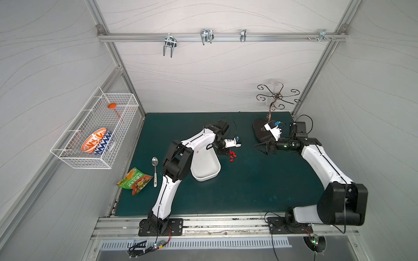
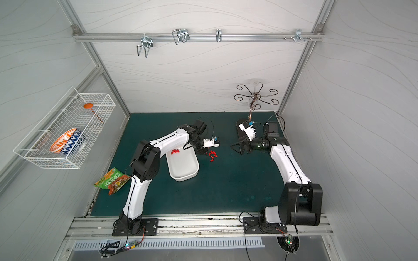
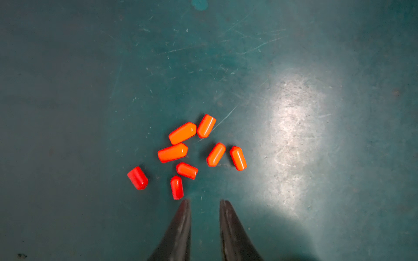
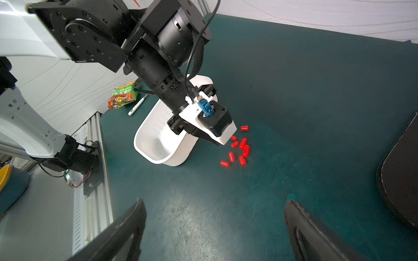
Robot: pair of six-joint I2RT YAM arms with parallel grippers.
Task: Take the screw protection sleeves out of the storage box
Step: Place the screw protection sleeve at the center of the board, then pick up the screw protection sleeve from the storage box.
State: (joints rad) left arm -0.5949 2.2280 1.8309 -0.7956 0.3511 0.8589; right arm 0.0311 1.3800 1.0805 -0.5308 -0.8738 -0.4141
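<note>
In a top view, left arm [image 1: 178, 160] overlaps storage box [image 1: 204, 179].

Both top views look steeply down over the whole mat [image 1: 248, 185]; both wrist cameras, far nearer, share the sleeves [image 3: 173, 153].

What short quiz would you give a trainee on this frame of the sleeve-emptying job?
1. True or false: all the screw protection sleeves are out of the storage box.
2. How many sleeves lie on the mat in the left wrist view? A five, B eight, C twelve.
3. Fill in: the right end effector is ___ and empty.
Key: 1 false, a few lie inside it in a top view; 2 B; 3 open.
</note>
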